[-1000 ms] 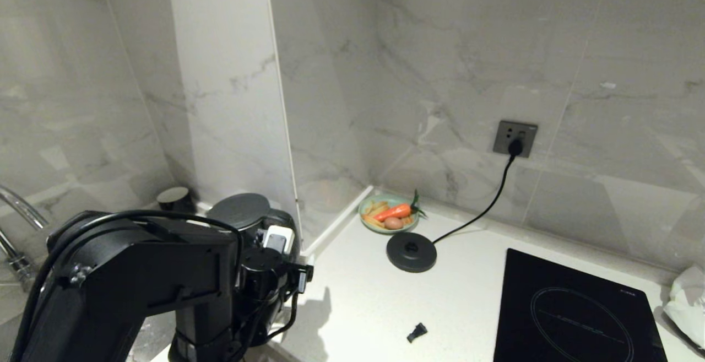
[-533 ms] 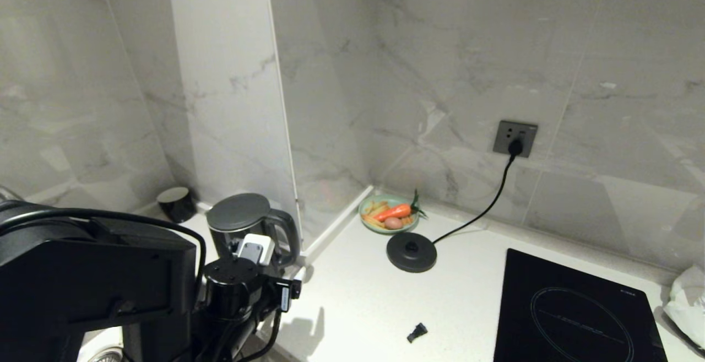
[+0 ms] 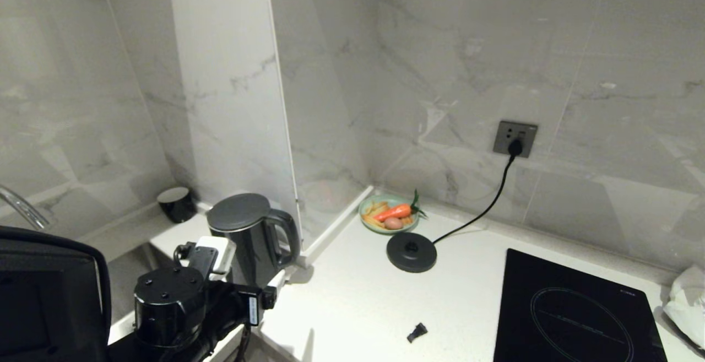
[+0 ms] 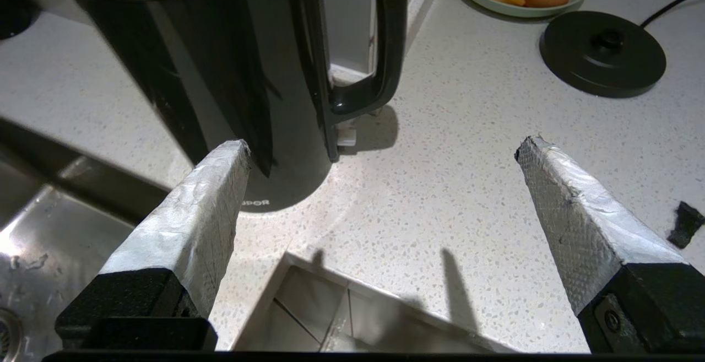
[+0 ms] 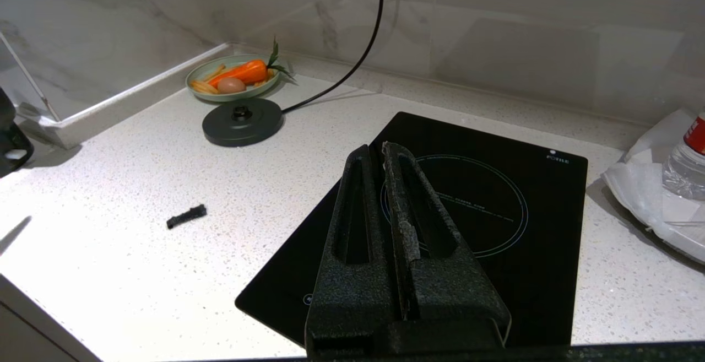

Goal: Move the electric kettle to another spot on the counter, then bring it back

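One electric kettle (image 4: 231, 75) stands upright on the bench (image 4: 451, 185) by the sink, just beyond the left gripper (image 4: 380, 152), jaws spread wide, empty. Right gripper (image 5: 385, 155) jaws closed above one induction hob (image 5: 495, 147).

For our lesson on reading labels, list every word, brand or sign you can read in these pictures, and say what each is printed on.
"UPOR": white lettering low on the electric kettle, its first letter hidden behind a finger of the left gripper.
Small white brand mark at a corner of the induction hob: too small to read.
Print inside the hob's ring: unreadable.
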